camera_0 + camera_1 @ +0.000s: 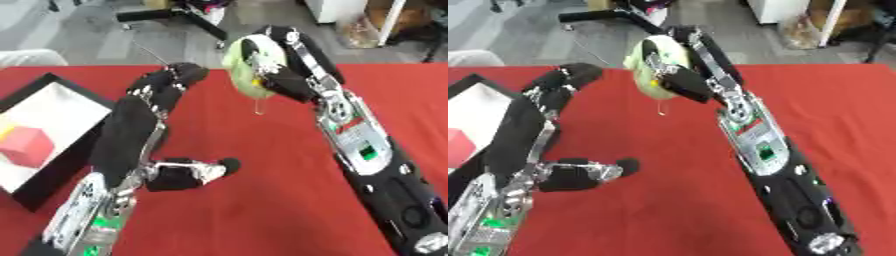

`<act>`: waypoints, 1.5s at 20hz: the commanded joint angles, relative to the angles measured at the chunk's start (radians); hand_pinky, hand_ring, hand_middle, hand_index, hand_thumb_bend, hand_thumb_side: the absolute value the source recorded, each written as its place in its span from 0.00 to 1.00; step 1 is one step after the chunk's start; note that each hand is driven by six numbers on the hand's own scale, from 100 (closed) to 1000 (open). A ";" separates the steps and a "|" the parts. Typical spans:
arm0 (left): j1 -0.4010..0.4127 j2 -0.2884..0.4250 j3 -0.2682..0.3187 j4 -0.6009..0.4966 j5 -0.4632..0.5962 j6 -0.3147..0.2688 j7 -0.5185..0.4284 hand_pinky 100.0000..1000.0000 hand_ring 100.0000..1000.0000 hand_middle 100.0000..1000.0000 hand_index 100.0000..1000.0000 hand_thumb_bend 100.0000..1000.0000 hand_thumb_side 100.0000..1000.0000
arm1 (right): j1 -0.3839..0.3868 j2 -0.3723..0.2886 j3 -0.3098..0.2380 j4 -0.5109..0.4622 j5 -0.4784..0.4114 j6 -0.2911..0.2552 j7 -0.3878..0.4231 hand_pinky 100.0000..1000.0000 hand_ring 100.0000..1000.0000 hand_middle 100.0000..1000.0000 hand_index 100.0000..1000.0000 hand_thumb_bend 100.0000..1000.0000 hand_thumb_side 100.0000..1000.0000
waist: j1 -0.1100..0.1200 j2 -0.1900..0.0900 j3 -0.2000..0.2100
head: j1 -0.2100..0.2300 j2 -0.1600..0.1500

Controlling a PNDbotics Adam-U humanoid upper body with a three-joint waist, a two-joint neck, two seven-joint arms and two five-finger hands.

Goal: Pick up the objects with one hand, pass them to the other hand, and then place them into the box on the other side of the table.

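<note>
left robot hand [166, 85] raised, fingers bent, thumb out; right robot hand [280, 65] grips pale green object [243, 70] beside it.

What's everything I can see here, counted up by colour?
Pale green object, held in the right robot hand: 1
Red block in the box: 1
Black-rimmed box with white inside: 1
Black robot hands, including the open left robot hand: 2
Total: 5

Red table [262, 200] — pale green object [245, 70]
</note>
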State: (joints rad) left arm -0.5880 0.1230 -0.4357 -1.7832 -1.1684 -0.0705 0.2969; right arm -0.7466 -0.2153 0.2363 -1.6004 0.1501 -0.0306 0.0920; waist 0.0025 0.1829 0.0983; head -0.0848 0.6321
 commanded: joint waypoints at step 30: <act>-0.119 -0.011 -0.002 0.037 -0.211 0.120 0.097 0.76 0.69 0.67 0.80 0.72 0.10 | 0.013 0.020 0.029 -0.082 -0.130 0.071 0.105 0.18 0.07 0.04 0.17 0.00 0.60 | -0.013 -0.014 -0.020 | -0.030 -0.020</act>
State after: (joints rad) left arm -0.6867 0.0968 -0.4452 -1.7378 -1.3692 0.0523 0.4006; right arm -0.7214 -0.1920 0.2660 -1.6512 0.0286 0.0423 0.1924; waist -0.0111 0.1835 0.0801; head -0.1132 0.6226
